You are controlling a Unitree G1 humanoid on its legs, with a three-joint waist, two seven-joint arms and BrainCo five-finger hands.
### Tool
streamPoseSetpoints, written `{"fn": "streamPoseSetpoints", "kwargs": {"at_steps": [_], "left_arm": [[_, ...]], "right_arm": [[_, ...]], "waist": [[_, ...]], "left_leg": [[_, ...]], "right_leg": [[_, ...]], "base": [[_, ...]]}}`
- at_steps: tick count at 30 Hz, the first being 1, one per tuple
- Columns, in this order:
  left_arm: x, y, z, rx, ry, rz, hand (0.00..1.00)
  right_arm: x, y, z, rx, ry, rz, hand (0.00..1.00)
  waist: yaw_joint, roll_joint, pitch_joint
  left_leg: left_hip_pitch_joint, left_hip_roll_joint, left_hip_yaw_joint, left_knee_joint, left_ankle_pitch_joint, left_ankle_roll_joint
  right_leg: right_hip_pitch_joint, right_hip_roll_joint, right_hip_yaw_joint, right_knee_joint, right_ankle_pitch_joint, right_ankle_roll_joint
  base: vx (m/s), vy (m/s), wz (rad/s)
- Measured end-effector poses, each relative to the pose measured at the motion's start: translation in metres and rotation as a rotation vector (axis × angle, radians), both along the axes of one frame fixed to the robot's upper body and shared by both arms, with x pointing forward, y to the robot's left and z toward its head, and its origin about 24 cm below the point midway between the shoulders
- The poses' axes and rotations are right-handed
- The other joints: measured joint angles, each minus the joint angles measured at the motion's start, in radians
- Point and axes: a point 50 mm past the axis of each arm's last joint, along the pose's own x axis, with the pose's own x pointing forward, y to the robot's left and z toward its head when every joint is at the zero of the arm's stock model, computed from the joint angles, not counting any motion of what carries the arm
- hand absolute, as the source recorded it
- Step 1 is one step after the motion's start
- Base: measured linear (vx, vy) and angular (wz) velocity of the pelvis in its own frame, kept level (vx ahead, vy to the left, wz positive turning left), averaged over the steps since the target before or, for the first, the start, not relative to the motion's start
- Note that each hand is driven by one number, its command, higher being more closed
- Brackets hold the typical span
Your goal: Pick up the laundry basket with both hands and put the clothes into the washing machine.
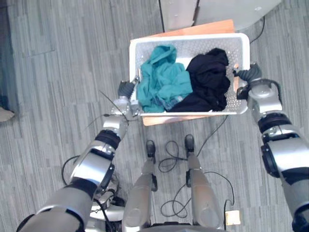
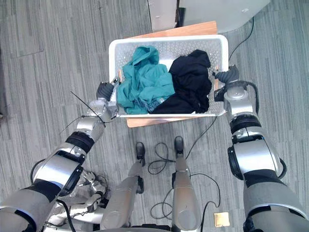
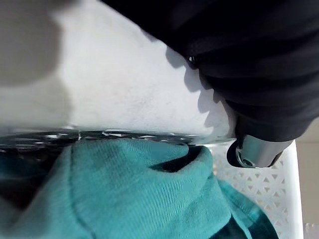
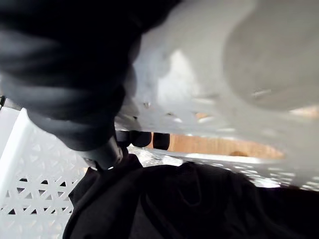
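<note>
the laundry basket (image 1: 193, 37), white with perforated walls, sits over a wooden board (image 1: 212, 26) whose edges show beyond its far and near sides. whether it rests on the board or is raised off it, i cannot tell. inside, a teal garment (image 1: 161, 79) is heaped in the half toward the robot's left, and a black garment (image 1: 210, 79) is bunched in the half toward its right. the two touch along the middle.

the left hand (image 1: 125, 90) is on the basket's left end. in its wrist view the thumb is hooked over the rim and down inside, just beside the teal cloth, so the hand is clamped on the rim. its other fingers are hidden under the edge.

the right hand (image 1: 248, 75) is on the right end. its thumb reaches inside next to the black cloth, and dark fingertips (image 4: 144, 138) show below the rim, pinching the rim between them.

all of this stands on a grey striped floor (image 1: 58, 72). a pale grey unit (image 1: 217, 9) stands just beyond the board. a small tan square (image 1: 232, 217) lies on the floor near the robot, well apart from the basket.
</note>
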Motion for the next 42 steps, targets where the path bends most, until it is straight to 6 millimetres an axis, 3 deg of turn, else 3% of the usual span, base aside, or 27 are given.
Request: {"fn": "streamPoseSetpoints", "kwargs": {"at_steps": [7,10,12,16,18,20,22,25,26,27,28,29,30,33,34,35,36,37,38,39,40,42], "left_arm": [[-0.041,0.012,-0.048,0.004,0.071,-0.039,1.00],[-0.062,0.024,-0.065,-0.011,0.085,-0.031,1.00],[-0.079,0.031,-0.081,-0.033,0.124,-0.028,1.00],[-0.129,0.035,-0.126,-0.115,0.254,-0.013,1.00],[-0.150,0.035,-0.139,-0.172,0.292,0.018,1.00],[-0.170,0.033,-0.152,-0.244,0.322,0.054,1.00],[-0.173,0.024,-0.148,-0.347,0.290,0.008,1.00],[-0.184,0.017,-0.148,-0.387,0.279,-0.027,1.00],[-0.193,0.015,-0.154,-0.405,0.301,-0.032,1.00],[-0.196,0.013,-0.156,-0.413,0.310,-0.028,1.00],[-0.200,0.012,-0.157,-0.421,0.315,-0.025,1.00],[-0.201,0.011,-0.153,-0.428,0.299,-0.027,1.00],[-0.199,0.010,-0.148,-0.432,0.276,-0.034,1.00],[-0.200,0.016,-0.148,-0.428,0.268,-0.026,1.00],[-0.201,0.017,-0.148,-0.427,0.270,-0.025,1.00],[-0.202,0.020,-0.148,-0.419,0.270,-0.024,1.00],[-0.202,0.020,-0.148,-0.419,0.270,-0.021,1.00],[-0.202,0.025,-0.147,-0.415,0.266,-0.010,1.00],[-0.202,0.031,-0.146,-0.414,0.255,0.005,1.00],[-0.202,0.032,-0.146,-0.411,0.251,0.007,1.00],[-0.199,0.031,-0.142,-0.408,0.237,-0.001,1.00],[-0.197,0.027,-0.139,-0.409,0.227,-0.020,1.00]], "right_arm": [[-0.035,0.000,-0.066,0.084,0.047,0.037,1.00],[-0.053,0.008,-0.092,0.141,0.065,0.055,1.00],[-0.064,0.013,-0.109,0.149,0.093,0.073,1.00],[-0.095,0.016,-0.147,0.145,0.191,0.100,1.00],[-0.108,0.018,-0.157,0.144,0.208,0.109,1.00],[-0.125,0.016,-0.170,0.145,0.237,0.110,1.00],[-0.139,0.004,-0.181,0.155,0.282,0.067,1.00],[-0.151,-0.005,-0.190,0.184,0.319,0.050,1.00],[-0.156,-0.007,-0.193,0.196,0.330,0.044,1.00],[-0.159,-0.008,-0.194,0.196,0.335,0.042,1.00],[-0.162,-0.008,-0.195,0.196,0.339,0.040,1.00],[-0.165,-0.009,-0.193,0.192,0.326,0.039,1.00],[-0.168,-0.010,-0.191,0.196,0.313,0.034,1.00],[-0.175,-0.001,-0.202,0.263,0.321,0.010,1.00],[-0.178,0.000,-0.205,0.270,0.329,0.007,1.00],[-0.186,0.003,-0.210,0.286,0.345,0.000,1.00],[-0.186,0.004,-0.211,0.289,0.347,0.000,1.00],[-0.186,0.009,-0.213,0.301,0.349,0.009,1.00],[-0.181,0.015,-0.212,0.301,0.346,0.033,1.00],[-0.180,0.016,-0.211,0.300,0.343,0.039,1.00],[-0.180,0.015,-0.211,0.301,0.341,0.036,1.00],[-0.180,0.012,-0.209,0.300,0.330,0.022,1.00]], "waist": [[-0.002,-0.006,-0.005],[-0.001,-0.026,-0.019],[-0.001,-0.042,-0.041],[0.004,-0.058,-0.138],[0.012,-0.067,-0.159],[0.038,-0.054,-0.177],[0.061,-0.054,-0.178],[0.058,-0.052,-0.185],[0.062,-0.037,-0.195],[0.062,-0.038,-0.201],[0.058,-0.021,-0.221],[0.057,-0.005,-0.235],[0.057,-0.005,-0.235],[0.056,-0.074,-0.238],[0.051,-0.086,-0.242],[0.040,-0.110,-0.243],[0.041,-0.107,-0.244],[0.051,-0.097,-0.244],[0.067,-0.082,-0.247],[0.066,-0.072,-0.247],[0.058,-0.063,-0.245],[0.056,-0.062,-0.246]], "left_leg": [[0.115,0.000,-0.003,0.001,-0.015,0.001],[0.162,0.001,0.000,0.001,-0.031,0.001],[0.191,0.002,0.003,0.001,-0.038,0.003],[0.271,0.009,0.005,0.009,-0.073,-0.002],[0.262,0.016,0.000,0.129,-0.141,0.002],[0.216,0.042,-0.006,0.357,-0.257,-0.005],[0.159,0.045,-0.031,0.503,-0.260,-0.008],[0.158,0.036,-0.079,0.578,-0.285,-0.012],[0.168,0.016,-0.133,0.689,-0.345,-0.038],[0.180,0.007,-0.167,0.696,-0.367,-0.053],[0.193,-0.001,-0.217,0.668,-0.402,-0.053],[0.210,-0.012,-0.276,0.620,-0.449,-0.049],[0.220,-0.022,-0.292,0.570,-0.492,-0.006],[0.192,-0.068,-0.172,0.576,-0.489,0.034],[0.182,-0.071,-0.147,0.582,-0.491,0.042],[0.186,-0.086,-0.083,0.583,-0.482,0.074],[0.185,-0.072,-0.071,0.577,-0.472,0.090],[0.186,-0.031,0.011,0.547,-0.451,0.108],[0.200,0.014,0.090,0.516,-0.433,0.112],[0.204,0.025,0.113,0.497,-0.420,0.113],[0.225,0.032,0.150,0.448,-0.391,0.117],[0.250,0.035,0.202,0.399,-0.368,0.117]], "right_leg": [[0.115,0.000,0.001,-0.003,-0.023,0.020],[0.158,0.001,0.004,-0.002,-0.037,0.032],[0.187,0.001,0.006,-0.002,-0.042,0.031],[0.256,0.009,0.007,0.031,-0.081,0.018],[0.283,0.013,0.003,0.077,-0.119,0.007],[0.321,0.043,-0.004,0.129,-0.172,-0.009],[0.326,0.047,-0.020,0.177,-0.196,-0.029],[0.322,0.030,-0.017,0.212,-0.220,-0.034],[0.320,0.043,0.021,0.222,-0.216,-0.026],[0.311,0.050,0.040,0.226,-0.214,-0.019],[0.290,0.063,0.065,0.227,-0.208,-0.008],[0.251,0.076,0.109,0.229,-0.190,0.008],[0.213,0.080,0.153,0.224,-0.166,0.034],[0.186,0.049,0.287,0.139,-0.079,0.086],[0.186,0.041,0.310,0.115,-0.067,0.096],[0.186,0.020,0.319,0.054,-0.107,0.041],[0.186,0.019,0.310,0.048,-0.114,0.031],[0.155,0.016,0.217,0.057,-0.138,0.010],[0.093,0.023,0.057,0.183,-0.140,-0.005],[0.075,0.019,-0.005,0.263,-0.152,-0.023],[0.058,-0.004,-0.056,0.428,-0.202,-0.061],[0.080,-0.037,-0.029,0.603,-0.281,-0.053]], "base": [[0.00,0.000,0.00],[0.00,-0.013,-0.03],[0.04,-0.021,-0.05],[0.09,-0.013,0.01],[0.09,-0.007,0.03],[0.04,-0.024,0.01],[-0.03,-0.033,0.20],[-0.08,0.031,-0.09],[-0.09,0.083,-0.63],[-0.06,0.070,-0.83],[-0.11,0.169,-0.89],[-0.15,0.244,-1.16],[-0.17,0.267,-1.10],[-0.19,0.246,-1.15],[-0.18,0.255,-1.22],[-0.14,0.214,-0.85],[-0.18,0.212,-1.26],[-0.15,0.141,-1.70],[-0.15,0.120,-1.86],[-0.16,0.186,-1.64],[-0.14,0.152,-1.10],[-0.15,0.068,-0.98]]}}
